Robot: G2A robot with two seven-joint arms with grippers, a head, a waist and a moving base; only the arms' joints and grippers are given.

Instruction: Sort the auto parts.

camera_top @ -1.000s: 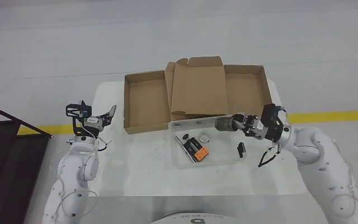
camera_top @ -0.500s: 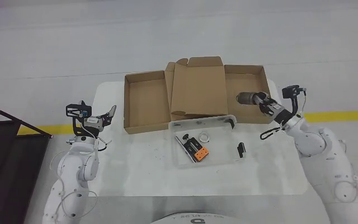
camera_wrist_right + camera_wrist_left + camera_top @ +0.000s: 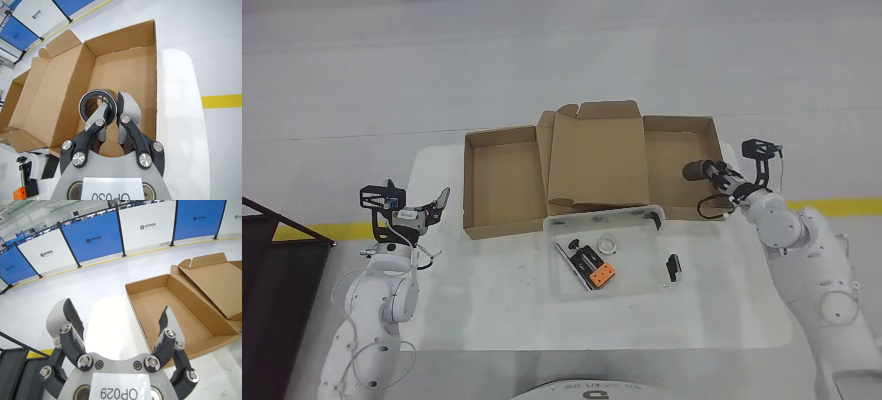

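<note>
My right gripper [image 3: 710,173] [image 3: 111,111] is shut on a dark cylindrical bearing [image 3: 98,107] [image 3: 697,170], one finger through its bore and one on its outer wall. It hangs over the right cardboard box [image 3: 682,140] [image 3: 124,75]. A clear tray [image 3: 642,285] at the table's middle holds a black-and-orange part [image 3: 592,266] [image 3: 23,189], a small ring [image 3: 608,243] and a black bracket [image 3: 654,214]. A small black part [image 3: 672,267] sits at the tray's right edge. My left gripper [image 3: 422,208] [image 3: 121,315] stands open at the table's left edge, holding nothing.
A second open cardboard box [image 3: 502,185] [image 3: 170,306] sits at the back left, with raised flaps [image 3: 597,155] between the two boxes. The white table [image 3: 492,300] has bare room in front and to the left. A dark frame [image 3: 272,260] stands off the table's left side.
My right arm has carried the bearing from above the tray's back edge down, back and to the right, over the right box. The left arm has stayed still.
</note>
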